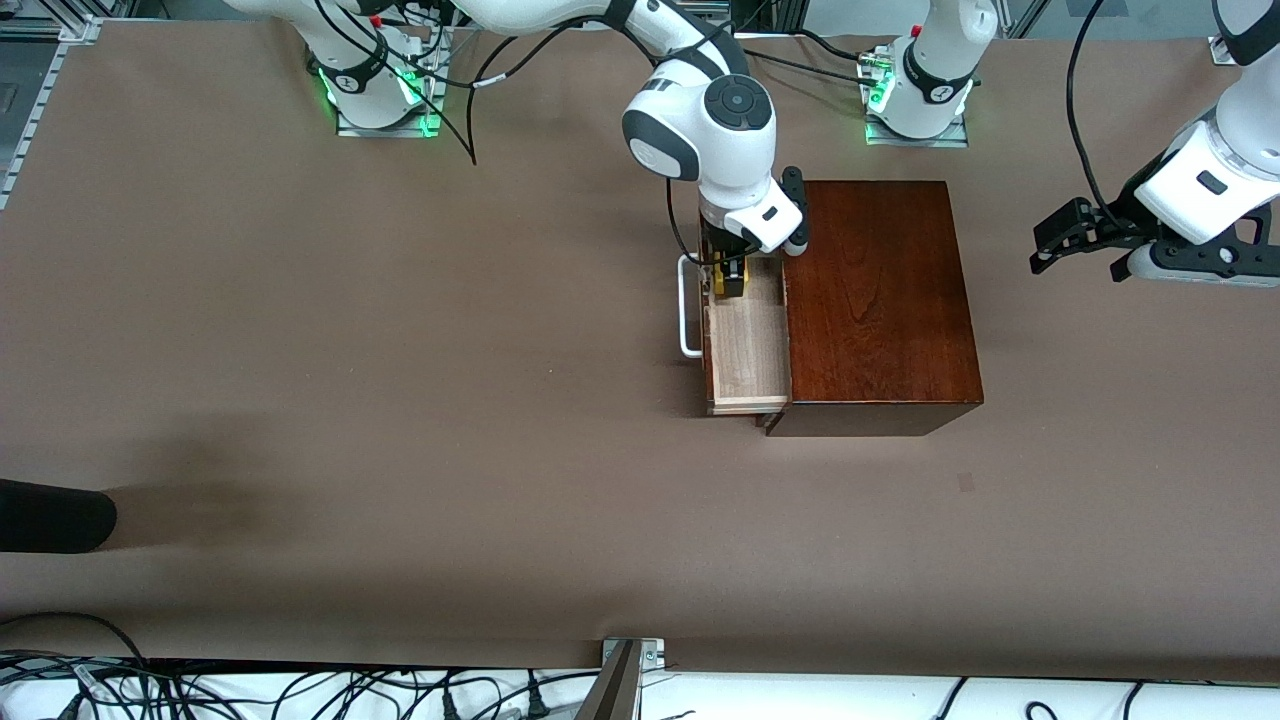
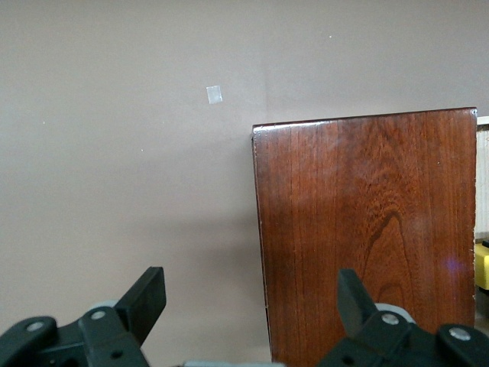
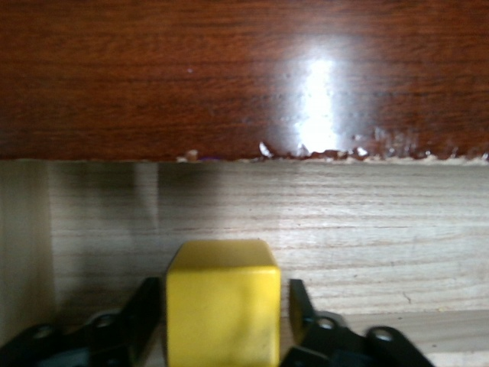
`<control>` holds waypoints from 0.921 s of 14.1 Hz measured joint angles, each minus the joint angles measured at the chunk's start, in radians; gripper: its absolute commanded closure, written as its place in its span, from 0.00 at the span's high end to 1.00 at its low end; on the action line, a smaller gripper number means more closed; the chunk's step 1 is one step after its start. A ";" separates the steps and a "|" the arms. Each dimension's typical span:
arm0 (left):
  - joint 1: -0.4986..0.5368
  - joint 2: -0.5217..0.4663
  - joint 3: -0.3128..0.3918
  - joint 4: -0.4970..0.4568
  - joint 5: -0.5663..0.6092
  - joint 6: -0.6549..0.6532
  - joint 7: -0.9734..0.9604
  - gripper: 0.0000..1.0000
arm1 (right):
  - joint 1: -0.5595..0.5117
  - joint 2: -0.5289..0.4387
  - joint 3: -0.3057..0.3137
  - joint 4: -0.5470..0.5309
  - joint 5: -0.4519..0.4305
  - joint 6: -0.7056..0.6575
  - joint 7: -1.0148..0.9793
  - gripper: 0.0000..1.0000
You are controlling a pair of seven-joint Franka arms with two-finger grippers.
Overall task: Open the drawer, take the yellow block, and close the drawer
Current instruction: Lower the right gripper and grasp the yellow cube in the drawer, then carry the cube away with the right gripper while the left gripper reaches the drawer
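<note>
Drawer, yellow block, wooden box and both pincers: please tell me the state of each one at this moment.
drawer: pulled open.
yellow block: in the drawer, between the right pincer's fingers.
wooden box: upright on the table.
right pincer: lowered into the drawer, closing on the block.
left pincer: open, empty, waiting.

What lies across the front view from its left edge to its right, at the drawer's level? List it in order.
White handle → open drawer, with the right hand around the yellow block in it → dark wooden box → left hand, waiting over bare table.
</note>
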 measured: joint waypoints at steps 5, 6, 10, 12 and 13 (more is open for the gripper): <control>0.000 0.000 -0.001 0.001 0.000 0.000 0.000 1.00 | -0.001 -0.001 -0.007 0.034 -0.001 -0.013 0.001 0.00; 0.000 0.000 -0.001 0.001 0.000 0.000 0.000 1.00 | -0.001 -0.002 -0.008 0.053 -0.001 -0.036 0.005 0.00; -0.001 0.000 -0.002 0.002 0.000 0.000 0.000 1.00 | -0.039 -0.056 -0.017 0.164 0.001 -0.171 0.086 0.00; -0.001 0.000 -0.003 0.002 0.000 0.000 0.000 1.00 | -0.107 -0.110 -0.024 0.175 0.016 -0.230 0.107 0.00; -0.002 0.000 -0.004 0.002 0.000 0.000 0.000 1.00 | -0.153 -0.130 -0.026 0.175 0.020 -0.245 0.109 0.00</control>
